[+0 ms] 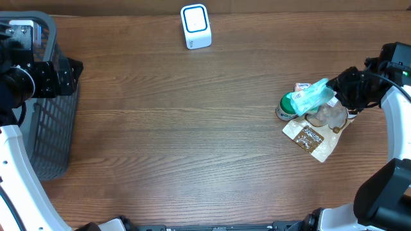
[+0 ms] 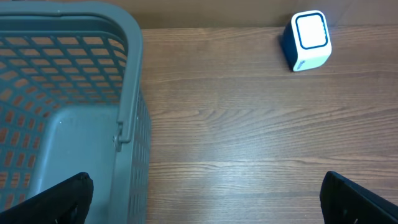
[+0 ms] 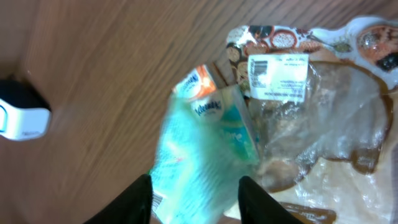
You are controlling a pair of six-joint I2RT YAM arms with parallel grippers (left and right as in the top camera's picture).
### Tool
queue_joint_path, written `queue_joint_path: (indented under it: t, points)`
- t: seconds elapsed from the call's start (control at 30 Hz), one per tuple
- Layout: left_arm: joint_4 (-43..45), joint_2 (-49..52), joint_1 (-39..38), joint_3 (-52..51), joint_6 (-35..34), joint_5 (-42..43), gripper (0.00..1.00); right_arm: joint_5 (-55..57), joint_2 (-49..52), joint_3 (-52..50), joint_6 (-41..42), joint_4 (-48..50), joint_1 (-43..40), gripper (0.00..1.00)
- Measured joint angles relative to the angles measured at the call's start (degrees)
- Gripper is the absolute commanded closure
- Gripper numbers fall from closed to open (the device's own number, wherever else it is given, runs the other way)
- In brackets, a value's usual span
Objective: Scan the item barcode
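At the table's right side, a teal tissue pack (image 1: pixel 312 97) is seen, blurred, between the fingers of the right gripper (image 3: pixel 196 190), above a clear snack bag (image 1: pixel 316 133) and a green tin (image 1: pixel 283 110). Whether it is pinched cannot be told. The left gripper (image 2: pixel 208 196) is spread wide beside the basket (image 1: pixel 58 128). The scanner (image 1: pixel 195 25) stands well apart.

All 3 apparently share scanner (image 1: pixel 195 26).

White arm links (image 1: pixel 14 168), black joints (image 1: pixel 46 77), black cable (image 1: pixel 384 78).
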Motion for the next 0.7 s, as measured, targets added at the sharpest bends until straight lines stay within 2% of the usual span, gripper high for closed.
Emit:
queue_joint_path:
  t: [0.03, 0.07, 0.1, 0.4, 0.7]
  points:
    - [0.0, 0.0, 0.0, 0.0, 0.0, 0.0, 0.0, -0.9, 0.0, 0.0, 0.0, 0.2, 0.0, 0.26]
    - [0.0, 0.0, 0.0, 0.0, 0.0, 0.0, 0.01, -1.8, 0.0, 0.0, 0.1, 0.4, 0.0, 0.11]
    - [0.0, 0.0, 0.0, 0.0, 0.0, 0.0, 0.01, -3.1, 0.0, 0.0, 0.0, 0.7, 0.0, 0.0]
    - [0.0, 0.0, 0.0, 0.0, 0.0, 0.0, 0.0, -14.4, -1.6, 1.9, -2.9, 0.1, 0.0, 0.0]
    - [0.0, 0.0, 0.0, 0.0, 0.0, 0.0, 0.01, -17.6, -19.5, 3.8, -7.4, -4.5, 4.5, 0.0]
